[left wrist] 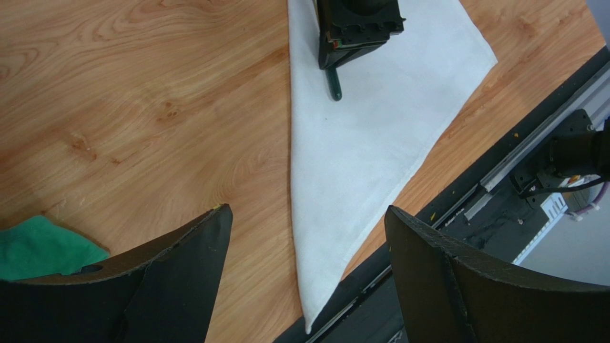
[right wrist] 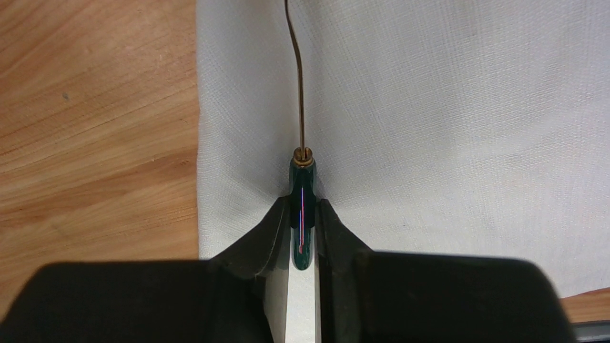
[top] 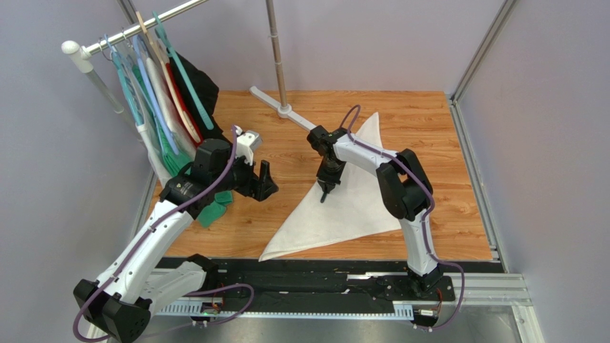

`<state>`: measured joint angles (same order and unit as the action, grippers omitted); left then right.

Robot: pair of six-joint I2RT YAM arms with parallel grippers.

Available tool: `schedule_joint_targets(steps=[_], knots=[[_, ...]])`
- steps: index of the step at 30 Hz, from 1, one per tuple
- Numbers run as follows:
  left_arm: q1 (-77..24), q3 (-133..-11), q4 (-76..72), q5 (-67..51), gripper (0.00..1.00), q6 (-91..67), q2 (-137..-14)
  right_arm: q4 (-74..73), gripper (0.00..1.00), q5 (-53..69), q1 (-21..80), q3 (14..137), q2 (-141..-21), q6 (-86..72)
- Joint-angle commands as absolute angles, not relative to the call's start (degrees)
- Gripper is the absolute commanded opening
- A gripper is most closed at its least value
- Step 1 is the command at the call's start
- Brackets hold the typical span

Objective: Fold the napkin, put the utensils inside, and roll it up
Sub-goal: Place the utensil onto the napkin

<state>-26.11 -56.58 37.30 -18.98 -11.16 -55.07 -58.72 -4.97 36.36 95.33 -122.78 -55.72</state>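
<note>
The white napkin [top: 351, 204] lies folded into a triangle on the wooden table; it also shows in the left wrist view [left wrist: 365, 143] and under the right wrist [right wrist: 444, 121]. My right gripper [top: 326, 187] is shut on the dark green handle of a utensil [right wrist: 301, 214], whose thin brass shaft [right wrist: 299, 93] runs away over the cloth near its left edge. The handle tip shows below the right gripper in the left wrist view [left wrist: 334, 84]. My left gripper [top: 266, 182] is open and empty, above bare wood left of the napkin.
A green cloth [top: 215, 207] lies under the left arm [left wrist: 36, 246]. A clothes rack [top: 143, 21] with hangers and garments stands at the back left; its pole and foot [top: 283, 107] stand behind the napkin. A black rail [top: 322, 275] runs along the near table edge.
</note>
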Motion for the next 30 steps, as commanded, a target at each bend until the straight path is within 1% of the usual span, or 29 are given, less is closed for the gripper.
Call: schedule_joint_targets(steps=[1, 2, 5, 7, 8, 10, 15, 18, 20, 21, 23, 27, 30], knots=[[-25.8, -56.4, 35.9, -18.5, 0.88, -10.6, -53.4, -61.1, 0.21, -6.6, 36.5, 96.5, -122.0, -56.3], [-25.8, -56.4, 36.0, -18.4, 0.88, -10.6, -53.3, -61.1, 0.28, -6.9, 36.5, 96.0, -121.4, -56.0], [-25.8, -56.4, 36.1, -18.1, 0.88, -10.5, -53.4, -59.0, 0.42, -7.0, 36.5, 94.1, -117.7, -55.3], [-25.8, -56.4, 36.1, -17.4, 0.88, -10.3, -53.4, -57.8, 0.45, -6.2, 36.4, 93.5, -114.5, -54.5], [-25.8, -56.3, 36.1, -17.1, 0.88, -10.2, -53.3, -57.5, 0.49, -6.2, 36.3, 93.6, -113.7, -54.1], [-25.8, -56.3, 36.2, -16.4, 0.88, -9.9, -53.3, -57.5, 0.5, -6.3, 35.7, 93.9, -110.8, -53.1], [-25.8, -55.9, 36.0, -13.7, 0.86, -9.1, -53.1, -57.9, 0.5, -8.3, 31.5, 93.2, -105.5, -48.6], [-26.8, -55.9, 35.7, -10.9, 0.84, -9.8, -53.3, -55.8, 0.45, -10.2, 29.3, 91.9, -102.8, -45.6], [-30.7, -56.3, 35.6, -7.0, 0.83, -11.4, -54.7, -52.7, 0.41, -10.1, 27.9, 90.4, -102.4, -43.5], [-32.8, -56.6, 35.4, -3.9, 0.82, -12.7, -55.3, -51.8, 0.4, -9.9, 27.3, 90.0, -102.6, -43.1], [-36.9, -57.4, 34.6, -2.6, 0.82, -14.6, -57.7, -49.4, 0.38, -8.9, 25.6, 89.7, -104.1, -41.8], [-40.3, -56.2, 27.7, -1.6, 0.8, -21.4, -62.7, -46.0, 0.34, -4.3, 22.7, 90.3, -107.6, -39.2], [-41.9, -56.9, 23.5, -1.9, 0.77, -24.2, -69.0, -44.6, 0.32, -1.2, 21.3, 91.8, -110.7, -38.1]])
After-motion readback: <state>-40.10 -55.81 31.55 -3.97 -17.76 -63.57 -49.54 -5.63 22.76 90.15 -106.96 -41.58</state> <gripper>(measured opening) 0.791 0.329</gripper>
